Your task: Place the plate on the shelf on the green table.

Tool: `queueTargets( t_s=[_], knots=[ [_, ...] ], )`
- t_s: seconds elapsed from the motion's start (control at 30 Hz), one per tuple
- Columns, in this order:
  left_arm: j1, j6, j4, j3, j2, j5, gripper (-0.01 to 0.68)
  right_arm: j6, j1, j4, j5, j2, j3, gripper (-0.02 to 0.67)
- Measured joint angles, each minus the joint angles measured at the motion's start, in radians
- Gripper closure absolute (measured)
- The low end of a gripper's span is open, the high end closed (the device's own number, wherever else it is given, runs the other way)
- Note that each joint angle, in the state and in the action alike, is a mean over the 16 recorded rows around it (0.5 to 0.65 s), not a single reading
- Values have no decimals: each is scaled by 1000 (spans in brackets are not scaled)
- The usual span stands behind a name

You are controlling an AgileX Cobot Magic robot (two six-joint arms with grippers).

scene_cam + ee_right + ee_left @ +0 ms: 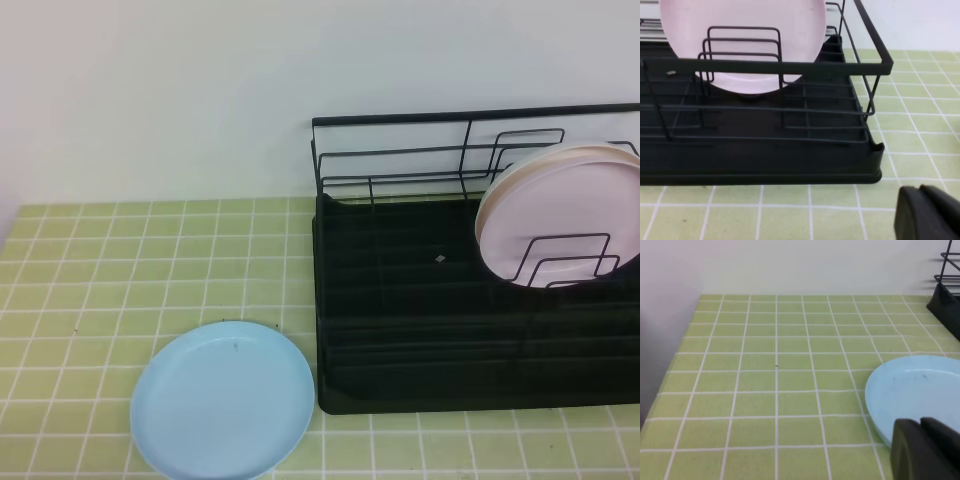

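The light blue plate lies flat on the green table, just left of the shelf's front left corner. It also shows in the left wrist view. The shelf is a black wire rack on a ribbed tray, on the right. Neither gripper shows in the high view. My left gripper is at the plate's near rim, fingers together, empty. My right gripper hovers over the tiles in front of the shelf's corner, fingers together, empty.
A pale pink plate stands upright among the wire dividers at the shelf's right end, with a cream rim behind it; it also shows in the right wrist view. A white wall runs behind the table. The table's left edge is nearby.
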Motion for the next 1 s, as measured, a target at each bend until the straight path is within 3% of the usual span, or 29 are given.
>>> queueTargets(
  t_s=[0.47,0.7,1.0],
  knots=[
    [0,1,0,-2,2,-4,673,0,0,12,-6,0,-3,652],
    [0,2,-14,-2,2,-40,673,7,0,90,-77,0,-8,652],
    [0,-6,-206,0,0,-138,673,17,0,240,-272,0,-14,652]
  ],
)
